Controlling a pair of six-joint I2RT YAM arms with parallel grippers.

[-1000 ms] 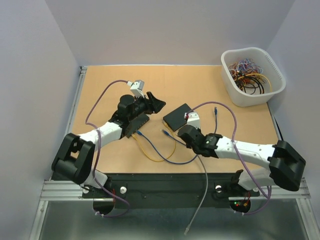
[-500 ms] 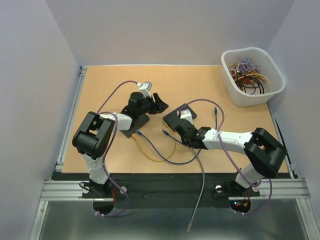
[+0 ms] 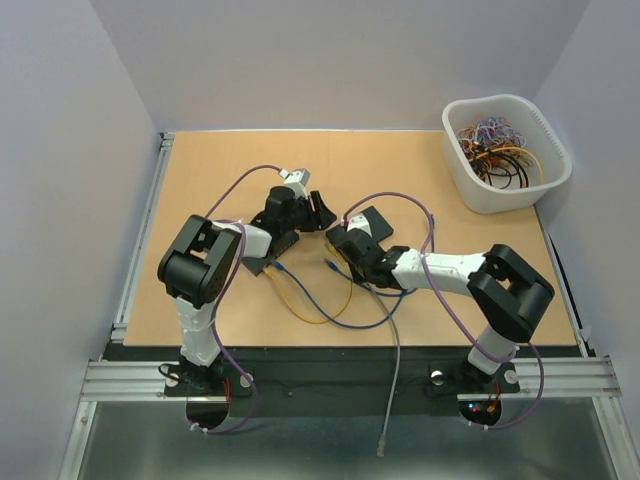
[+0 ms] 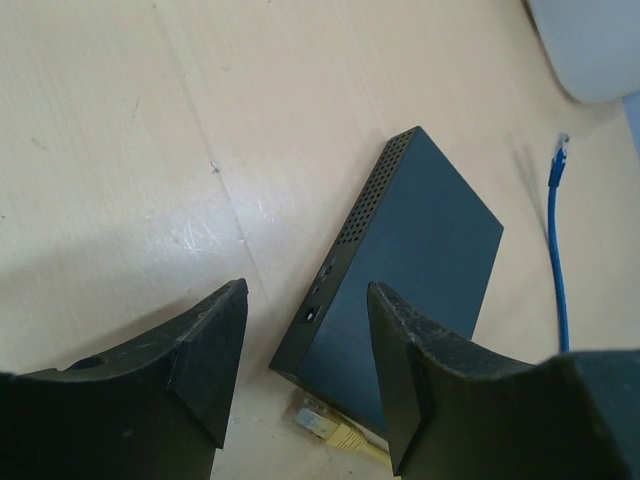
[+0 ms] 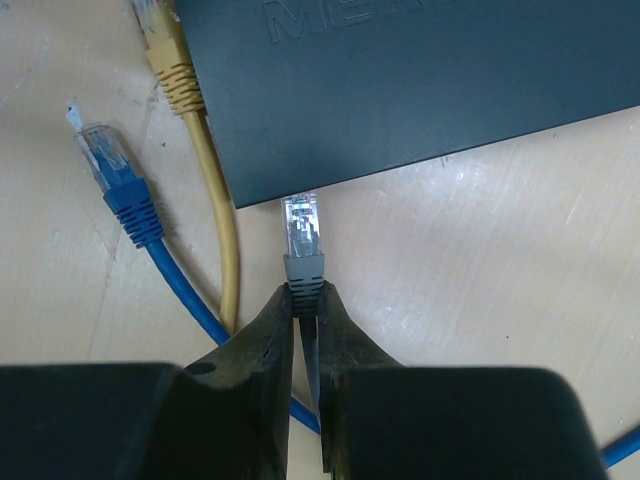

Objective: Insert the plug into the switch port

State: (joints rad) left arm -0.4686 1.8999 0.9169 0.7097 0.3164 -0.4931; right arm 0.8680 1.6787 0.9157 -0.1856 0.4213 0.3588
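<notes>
The black switch (image 3: pixel 377 218) lies mid-table; it also shows in the left wrist view (image 4: pixel 420 250) and the right wrist view (image 5: pixel 400 80). My right gripper (image 3: pixel 345 243) (image 5: pixel 308 292) is shut on the grey boot of a grey plug (image 5: pixel 303 232). The plug's clear tip points at the switch's near edge and sits right against it. I cannot tell whether it is in a port. My left gripper (image 3: pixel 318 210) (image 4: pixel 305 295) is open and empty, just left of the switch, with the switch beyond its fingertips.
A yellow plug (image 5: pixel 165 50) (image 4: pixel 325 420) and a blue plug (image 5: pixel 110 165) lie beside the switch, their cables (image 3: pixel 320 310) looping toward the front. The grey cable (image 3: pixel 392 370) hangs over the front edge. A white basket (image 3: pixel 505 150) of wires stands back right. A black flat object (image 3: pixel 270 255) lies under the left arm.
My right gripper has moved left and back with the grey plug, up to the switch's edge. My left gripper has moved down, beside the switch.
</notes>
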